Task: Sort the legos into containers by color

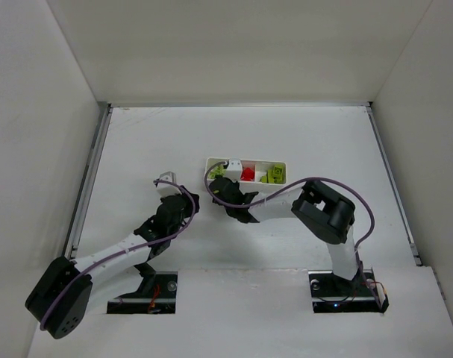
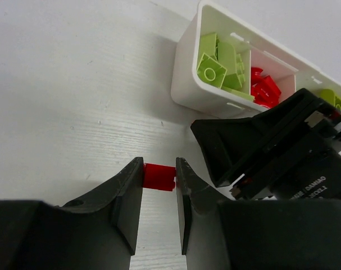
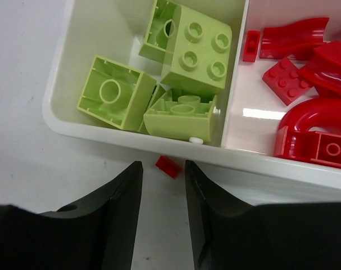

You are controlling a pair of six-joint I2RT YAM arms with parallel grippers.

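While the left gripper (image 2: 159,167) was clamped on a red brick (image 2: 159,176), its two black fingers pressed against the brick's opposite sides, the right gripper (image 3: 163,171) stood with its fingers parted and gripping nothing. Whether the red brick rested on the white table (image 2: 69,90) or sat just off it could not be told from the left wrist view. The right gripper pointed at the near wall of the long white tray (image 3: 97,136). A small red piece (image 3: 168,166) lay on the table just outside that wall, in line with the gap between the fingertips but apart from both. Beyond the wall, the tray's left compartment held several lime-green blocks (image 3: 195,50), some studs-up and some overturned with their hollow undersides showing, piled against one another. The middle compartment, past a thin white divider (image 3: 236,56), held red pieces (image 3: 313,70), some flat and studded, others curved. Seen from above, the right compartment held lime-green bricks (image 1: 273,175). In that overhead view the left gripper was over the table to the left of the tray and apart from it, while the right gripper was at the tray's near left corner, in front of the left compartment.
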